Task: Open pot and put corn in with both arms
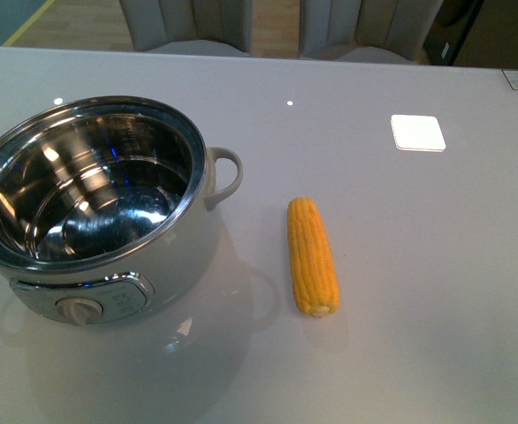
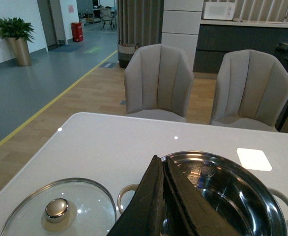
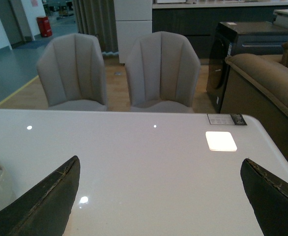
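Note:
The off-white pot (image 1: 188, 256) stands open at the left of the table, its steel inside empty, its dial (image 1: 79, 309) at the front. The corn (image 1: 312, 256) lies on the table to the right of the pot, stub end nearest me. Neither arm shows in the front view. In the left wrist view my left gripper (image 2: 159, 160) is shut and empty above the pot's near rim (image 2: 222, 162). A glass lid (image 2: 60, 209) with a metal knob lies on the table beside the pot. My right gripper (image 3: 161, 169) is open wide over bare table; the corn is out of its view.
A white square reflection of a ceiling light shows at the table's far right. Two grey chairs (image 2: 158, 81) stand behind the table's far edge. A brown sofa (image 3: 267, 83) and a dark cabinet stand to the right of the table.

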You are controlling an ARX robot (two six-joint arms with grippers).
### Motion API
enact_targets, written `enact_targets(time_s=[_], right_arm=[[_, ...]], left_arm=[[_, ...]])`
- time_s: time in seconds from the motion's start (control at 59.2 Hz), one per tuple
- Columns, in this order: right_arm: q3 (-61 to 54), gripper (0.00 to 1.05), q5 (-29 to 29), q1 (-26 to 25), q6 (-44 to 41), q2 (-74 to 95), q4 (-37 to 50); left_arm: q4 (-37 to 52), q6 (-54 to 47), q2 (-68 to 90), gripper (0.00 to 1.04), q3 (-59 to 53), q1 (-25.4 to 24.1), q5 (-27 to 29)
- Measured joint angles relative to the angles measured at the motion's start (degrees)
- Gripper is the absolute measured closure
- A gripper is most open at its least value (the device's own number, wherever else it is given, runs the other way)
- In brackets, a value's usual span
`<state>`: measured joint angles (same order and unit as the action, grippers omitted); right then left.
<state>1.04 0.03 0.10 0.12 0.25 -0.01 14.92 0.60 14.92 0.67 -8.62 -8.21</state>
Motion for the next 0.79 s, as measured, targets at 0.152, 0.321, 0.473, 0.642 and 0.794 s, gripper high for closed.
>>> enact_targets(time_s=[0.152,0.321,0.473,0.642,0.794], right_arm=[[0.0,0.09,0.0,-0.02,0.0,0.0,0.0],[0.0,0.09,0.0,0.0,0.0,0.0,0.0],[0.0,0.09,0.0,0.0,0.0,0.0,0.0],[0.0,0.09,0.0,0.0,0.0,0.0,0.0],[0.0,0.09,0.0,0.0,0.0,0.0,0.0]], left_arm=[[-3.41,-0.09,-3.5,1.01,-0.02,7.78,7.37],[-11.02,-0.13,-9.33,1.01,0.02,8.41,8.13],[-14.73,-0.13,-14.36,1.01,0.02,8.5,8.22],[-14.84,-0.13,-14.56,1.01,0.02,8.5,8.22],[-14.84,-0.13,-14.56,0.81,0.02,8.5,8.22]])
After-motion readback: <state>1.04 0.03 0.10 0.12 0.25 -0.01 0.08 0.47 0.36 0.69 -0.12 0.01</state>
